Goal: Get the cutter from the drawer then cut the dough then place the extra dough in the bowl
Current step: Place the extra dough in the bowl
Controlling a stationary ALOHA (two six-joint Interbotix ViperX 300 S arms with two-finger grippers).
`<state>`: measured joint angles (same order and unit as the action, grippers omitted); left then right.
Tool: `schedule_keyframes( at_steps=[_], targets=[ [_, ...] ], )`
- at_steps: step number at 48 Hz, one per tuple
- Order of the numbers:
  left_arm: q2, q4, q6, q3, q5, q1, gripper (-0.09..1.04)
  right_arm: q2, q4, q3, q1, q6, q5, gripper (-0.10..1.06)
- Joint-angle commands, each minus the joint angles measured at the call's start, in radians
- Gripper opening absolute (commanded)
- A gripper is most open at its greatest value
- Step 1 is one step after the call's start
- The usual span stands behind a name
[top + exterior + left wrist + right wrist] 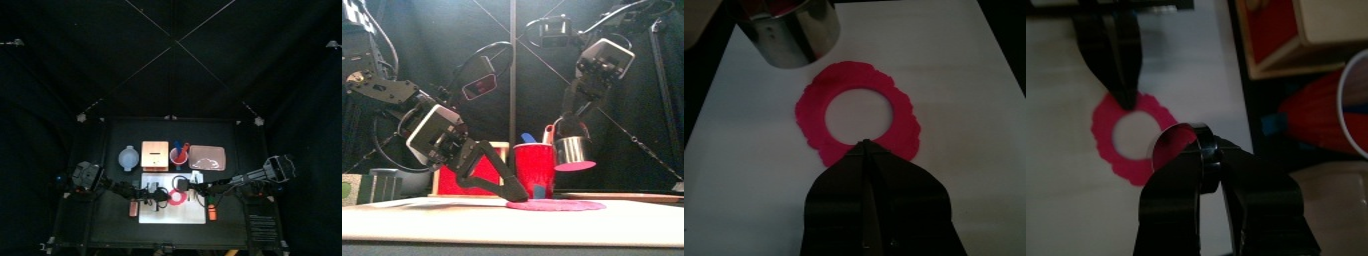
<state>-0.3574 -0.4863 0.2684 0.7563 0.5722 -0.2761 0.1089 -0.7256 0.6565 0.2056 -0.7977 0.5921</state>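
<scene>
- The dough [811, 115] lay flat on the white board [738, 190] as a pink-red ring with a clean round hole. We judged the cut as made.
- The cutter [572, 150] was out of the wooden box [158, 155] and hung raised above the board, clear of the ring. We counted the fetching step as done too.
- The right gripper [560, 125] had its jaws part open on the cutter and carried it.
- We saw a pink patch at the cutter's lower rim. We read it as the cut-out centre stuck inside, though we could not be sure.
- The left gripper [865, 148] was down at the board with its jaws pressed together, tips on the ring's band at the edge of the hole. We could not tell whether it pinched the dough or only pinned it to the board.
- The bowl [130, 157] stood at the back, just left of the box and well apart from the ring. We could make out no dough in it.
- By our judgement the last step remained: the ring had to come off the board and go into the bowl. The cutter also needed a place to be set down.
- The red cup [533, 160] and the pink tray [207, 157] stood behind the board and played no part.
</scene>
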Motion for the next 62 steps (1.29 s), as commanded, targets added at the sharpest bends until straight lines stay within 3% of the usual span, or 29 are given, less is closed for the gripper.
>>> schedule_keyframes(
  at_steps=[1,18,34,45,56,62],
  targets=[
    [0.038,-0.011,0.002,0.044,-0.021,0.0,0.43,0.043,0.015,0.038,0.003,-0.008,0.002,0.46],
    [0.201,-0.029,0.003,0.141,-0.037,0.002,0.43,0.018,0.087,0.121,-0.005,-0.002,-0.115,0.48],
    [0.288,-0.017,0.003,0.127,-0.075,0.006,0.47,0.018,0.133,0.104,0.002,-0.002,-0.123,0.78],
    [0.308,-0.008,0.023,0.129,-0.094,0.02,0.51,0.014,0.13,0.087,0.0,-0.002,-0.123,0.81],
    [0.307,-0.04,0.086,0.117,-0.118,0.066,0.67,0.008,0.129,0.075,-0.003,-0.003,-0.124,0.81],
    [0.264,-0.063,0.129,0.074,-0.225,0.101,0.81,0.006,0.132,0.077,-0.005,-0.003,-0.127,0.81]
  ],
)
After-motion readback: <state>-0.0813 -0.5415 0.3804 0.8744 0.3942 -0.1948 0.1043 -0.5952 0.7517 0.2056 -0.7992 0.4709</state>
